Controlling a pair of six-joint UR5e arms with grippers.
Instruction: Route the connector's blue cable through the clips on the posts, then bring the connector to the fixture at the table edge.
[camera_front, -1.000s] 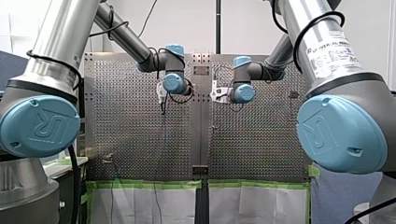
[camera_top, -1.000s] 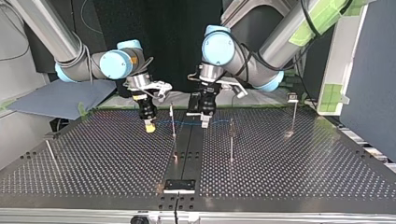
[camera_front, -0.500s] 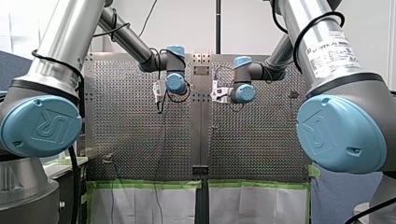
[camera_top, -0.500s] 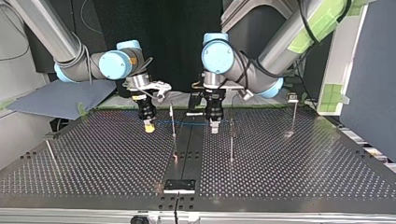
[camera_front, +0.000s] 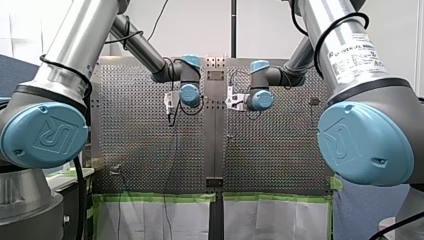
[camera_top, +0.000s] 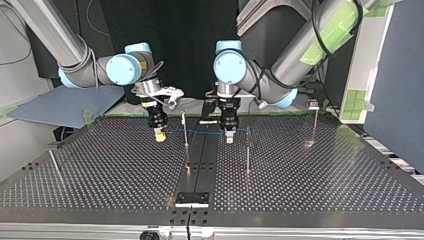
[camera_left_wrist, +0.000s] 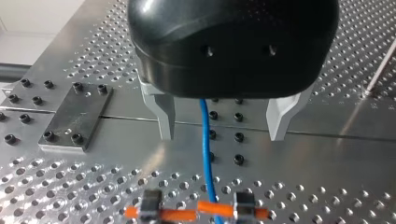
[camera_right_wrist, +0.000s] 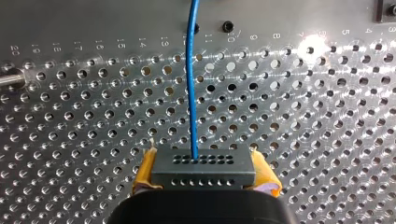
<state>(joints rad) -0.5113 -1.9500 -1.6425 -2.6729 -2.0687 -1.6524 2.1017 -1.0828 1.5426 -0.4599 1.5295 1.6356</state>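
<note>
You're mid-routing — right gripper (camera_right_wrist: 204, 176) clamps the connector (camera_right_wrist: 204, 163), left gripper (camera_left_wrist: 220, 135) sits wide open around the blue cable (camera_left_wrist: 208, 177); centre-frame posts (camera_top: 247, 150) and drop-off look undone.

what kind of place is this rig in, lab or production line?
Probably a robotics lab test bench, not a production line: a perforated table with thin posts standing on it, green tape along its edge, and my left arm and my right arm working on one blue cable.

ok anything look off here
Nothing stands out: the connector sits square between the yellow pads of my right tool, and the blue cable runs straight from it, passing untangled between the open fingers of my left tool.
</note>
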